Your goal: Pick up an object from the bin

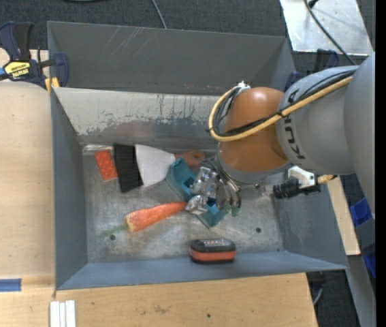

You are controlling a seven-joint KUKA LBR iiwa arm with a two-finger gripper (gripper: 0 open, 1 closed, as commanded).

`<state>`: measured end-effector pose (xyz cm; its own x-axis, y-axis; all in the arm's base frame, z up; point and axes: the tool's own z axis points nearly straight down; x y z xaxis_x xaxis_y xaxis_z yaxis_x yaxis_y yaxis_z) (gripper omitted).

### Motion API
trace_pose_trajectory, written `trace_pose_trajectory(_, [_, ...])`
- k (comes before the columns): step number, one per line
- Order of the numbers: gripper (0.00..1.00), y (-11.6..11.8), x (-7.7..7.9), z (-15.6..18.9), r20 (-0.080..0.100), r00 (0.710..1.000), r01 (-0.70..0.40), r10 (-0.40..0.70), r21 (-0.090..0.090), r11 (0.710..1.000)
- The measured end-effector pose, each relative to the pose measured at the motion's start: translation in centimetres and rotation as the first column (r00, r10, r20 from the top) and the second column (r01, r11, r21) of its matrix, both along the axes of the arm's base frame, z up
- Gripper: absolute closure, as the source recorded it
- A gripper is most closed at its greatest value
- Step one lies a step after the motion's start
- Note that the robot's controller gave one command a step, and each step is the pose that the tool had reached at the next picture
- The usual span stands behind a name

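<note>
The hand (210, 195) is found down on a teal piece (179, 176) beside a carrot (153, 214); its grip cannot be told, and lifting is not yet done.

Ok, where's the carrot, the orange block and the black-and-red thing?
carrot (153, 216), camera view, middle of its orange body.
orange block (105, 165), camera view, centre of its top face.
black-and-red thing (212, 251), camera view, its middle.

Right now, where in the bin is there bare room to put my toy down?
Bare floor: front left, between the orange toy carrot and the wall of the grey metal bin, and right of the end effector. Crowded: the back middle, around the black rectangular block.
</note>
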<state>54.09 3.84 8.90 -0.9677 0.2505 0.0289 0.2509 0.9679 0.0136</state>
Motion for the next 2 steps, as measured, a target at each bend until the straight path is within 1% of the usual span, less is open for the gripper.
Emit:
trace_pose_trajectory(1, [0.00,-0.17,-0.11,-0.38,0.003,1.000,-0.003,0.003,-0.004,1.000])
trace_pose_trajectory(2, [1.00,-0.24,0.14,-0.35,0.014,1.000,0.004,-0.004,-0.004,1.000])
